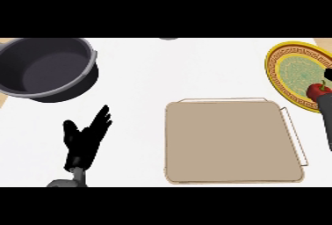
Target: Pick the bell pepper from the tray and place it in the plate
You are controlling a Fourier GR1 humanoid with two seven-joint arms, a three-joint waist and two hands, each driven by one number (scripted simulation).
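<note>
The red bell pepper (317,90) is at the far right edge of the head view, over the lower right rim of the yellow patterned plate (292,66). My right hand (325,105) is mostly cut off by the picture's edge. What shows of it curls round the pepper, with a dark finger above it and the grey forearm below. The tan tray (230,145) lies in the middle with nothing on it. My left hand (88,134) rests open at the lower left, fingers pointing up, well away from the tray.
A dark grey pot (45,66) stands at the back left. The tray has a thin wire handle (295,136) along its right side, just left of my right forearm. White counter lies between the pot and the plate.
</note>
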